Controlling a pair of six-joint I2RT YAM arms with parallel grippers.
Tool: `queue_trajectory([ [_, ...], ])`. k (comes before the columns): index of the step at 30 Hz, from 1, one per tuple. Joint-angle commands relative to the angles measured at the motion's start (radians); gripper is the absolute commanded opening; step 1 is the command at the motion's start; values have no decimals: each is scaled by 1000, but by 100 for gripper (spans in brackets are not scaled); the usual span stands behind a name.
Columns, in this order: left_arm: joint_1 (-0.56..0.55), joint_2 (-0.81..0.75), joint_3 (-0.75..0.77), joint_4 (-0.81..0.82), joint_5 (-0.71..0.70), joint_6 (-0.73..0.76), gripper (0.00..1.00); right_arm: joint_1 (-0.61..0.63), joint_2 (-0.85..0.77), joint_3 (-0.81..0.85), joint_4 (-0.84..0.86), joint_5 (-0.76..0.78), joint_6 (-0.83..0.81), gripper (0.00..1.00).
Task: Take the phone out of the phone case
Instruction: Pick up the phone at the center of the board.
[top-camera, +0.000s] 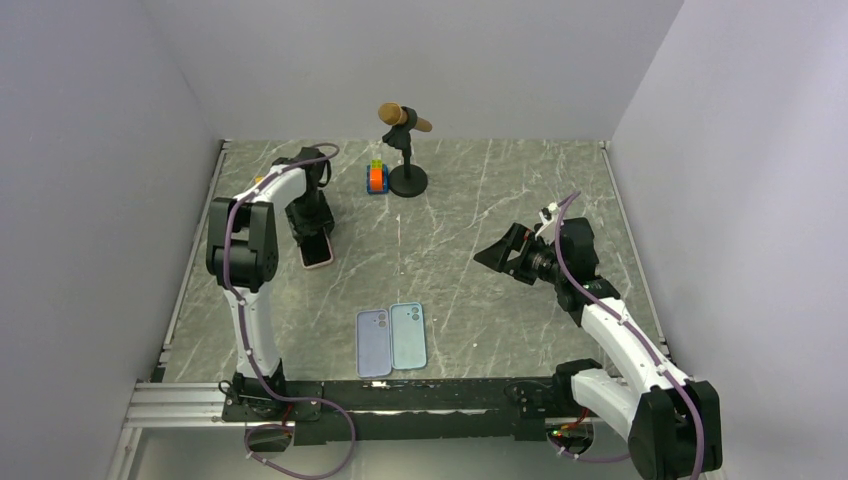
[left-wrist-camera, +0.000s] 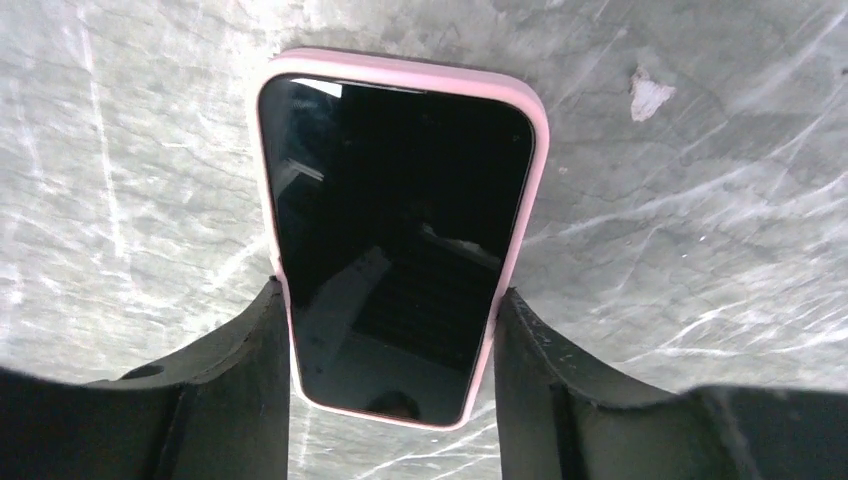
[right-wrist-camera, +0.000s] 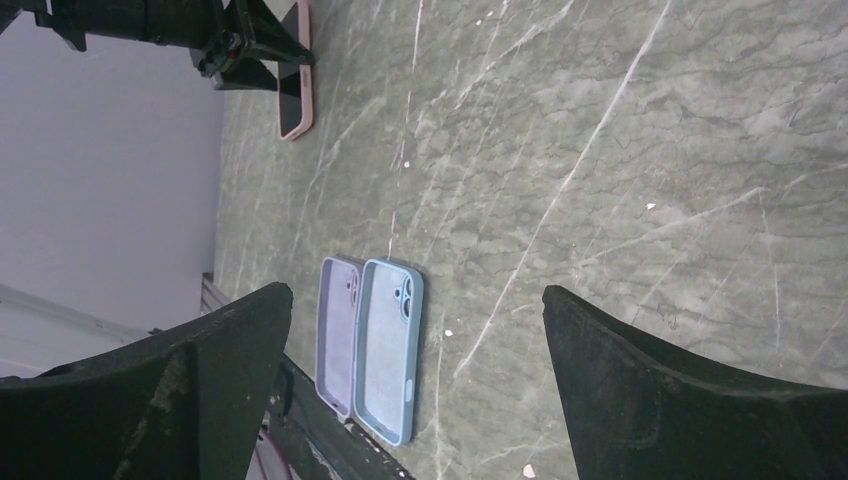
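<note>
The task is at its grasping step, by my reading: the phone (left-wrist-camera: 395, 240) sits fully inside its pink case (left-wrist-camera: 536, 165), with the rim unbroken around the dark screen, so nothing is freed yet. The cased phone is at the left side of the surface (top-camera: 480, 200), under the left arm and well apart from the two empty cases (top-camera: 391, 340) lying side by side near the arm bases.

The left pincer (left-wrist-camera: 390, 290) is closed to the width of the case. Its two fingers (left-wrist-camera: 245, 375) press the long sides at the near end, one on each side, touching the pink rim and not the glass. Whether that end is lifted or flat on the surface, I cannot tell.

The right pincer (right-wrist-camera: 416, 291) hangs above the middle of the surface, spread wide, holding and touching nothing.

The next move probably calls for a second point of contact. While the left pincer holds the case, the right would have to come across and work on a corner or on the back near the camera hole, peeling the rim away or pushing the phone forward. A grip on the rim alone squeezes the phone in, so the hold may need to shift toward one end.
</note>
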Motion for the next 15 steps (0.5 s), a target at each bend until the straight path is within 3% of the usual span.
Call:
queue_trajectory([
  [1, 10, -21, -50, 17, -32, 0, 34, 3, -25, 20, 12, 13, 10, 100],
  [3, 8, -71, -89, 41, -30, -18, 22, 2, -30, 24, -5, 16, 5, 100],
  [10, 5, -314, -277, 163, 6, -35, 21, 2, -33, 29, -43, 24, -5, 100],
  [11, 5, -332, -284, 166, 3, -31, 27, 2, -35, 26, -42, 23, -2, 100],
  [14, 8, -343, -274, 153, -27, -18, 89, 3, -43, 21, -38, 21, -1, 100],
  [15, 13, -332, -262, 142, -28, -19, 98, 3, -44, 20, -37, 21, 0, 100],
])
